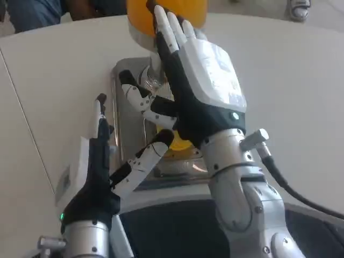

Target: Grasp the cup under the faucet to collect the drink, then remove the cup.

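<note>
The cup (181,145) stands on the metal drip tray (122,115) below the dispenser; only a yellow-orange patch of it shows beneath my right hand. My right hand (201,80) is raised over the tray, back to the camera, with its fingers stretched up against the orange tank (141,12) and the clear faucet part (150,80). Its thumb reaches left across the tray. At the tray's near left corner is my left hand (99,172), fingers apart, one pointing up and one reaching right so that its tip is above the cup. Neither hand closes around anything.
The dispenser's silver metal base stands on the tray. Bare white tabletop (59,75) spreads to the left and right (295,91) of the tray. A black cable (285,185) runs from my right wrist.
</note>
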You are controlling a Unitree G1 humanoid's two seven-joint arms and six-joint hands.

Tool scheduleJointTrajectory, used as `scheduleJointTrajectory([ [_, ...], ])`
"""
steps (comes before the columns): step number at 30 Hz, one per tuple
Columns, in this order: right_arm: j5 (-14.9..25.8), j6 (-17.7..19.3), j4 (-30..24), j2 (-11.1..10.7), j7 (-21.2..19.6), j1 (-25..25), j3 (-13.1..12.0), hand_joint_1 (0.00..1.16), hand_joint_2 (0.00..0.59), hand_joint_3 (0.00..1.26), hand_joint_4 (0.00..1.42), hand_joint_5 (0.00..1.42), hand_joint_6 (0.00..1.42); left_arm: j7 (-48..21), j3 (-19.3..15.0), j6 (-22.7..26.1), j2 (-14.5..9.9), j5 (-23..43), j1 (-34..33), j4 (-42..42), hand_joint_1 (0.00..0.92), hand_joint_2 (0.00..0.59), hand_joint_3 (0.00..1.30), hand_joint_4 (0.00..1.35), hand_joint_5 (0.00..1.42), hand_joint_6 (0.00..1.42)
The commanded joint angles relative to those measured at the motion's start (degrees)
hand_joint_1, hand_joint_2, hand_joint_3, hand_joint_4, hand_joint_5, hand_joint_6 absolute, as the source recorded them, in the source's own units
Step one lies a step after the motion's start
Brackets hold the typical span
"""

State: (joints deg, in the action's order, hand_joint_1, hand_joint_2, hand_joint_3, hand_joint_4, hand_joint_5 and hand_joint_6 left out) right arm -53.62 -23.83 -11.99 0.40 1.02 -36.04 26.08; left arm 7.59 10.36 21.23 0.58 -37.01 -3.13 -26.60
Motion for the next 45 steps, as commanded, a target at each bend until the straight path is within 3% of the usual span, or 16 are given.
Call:
scheduleJointTrajectory([
  [1,0.6,-0.02,0.24,0.04,4.24,2.15,2.03,0.43,0.443,0.0,0.0,0.0,0.0,3.94,1.39,-1.25,2.09,-0.62,-2.73,4.15,0.205,0.068,0.0,0.0,0.18,0.34],
  [11,0.31,-0.48,-2.92,-0.02,5.34,1.98,0.06,0.43,0.443,0.01,0.0,0.0,0.0,6.49,0.87,-3.74,1.47,1.03,-6.39,10.19,0.207,0.069,0.0,0.0,0.19,0.35],
  [23,-2.06,-1.05,-14.27,0.05,7.67,5.93,-0.72,0.43,0.443,0.01,0.0,0.0,0.0,5.95,-0.03,-4.45,0.59,1.75,-7.82,12.35,0.206,0.067,0.0,0.0,0.2,0.35],
  [38,-8.42,-1.04,-28.71,-0.12,16.75,15.06,-0.3,0.44,0.455,0.03,0.0,0.0,0.0,6.2,-0.03,-5.4,-0.18,2.82,-9.09,14.57,0.191,0.067,0.0,0.0,0.2,0.35],
  [45,-14.04,0.69,-36.84,-1.43,25.0,21.9,-0.3,0.57,0.433,0.06,0.0,0.0,0.0,6.58,-0.31,-6.67,-0.37,3.53,-9.99,16.34,0.19,0.067,0.0,0.0,0.2,0.35],
])
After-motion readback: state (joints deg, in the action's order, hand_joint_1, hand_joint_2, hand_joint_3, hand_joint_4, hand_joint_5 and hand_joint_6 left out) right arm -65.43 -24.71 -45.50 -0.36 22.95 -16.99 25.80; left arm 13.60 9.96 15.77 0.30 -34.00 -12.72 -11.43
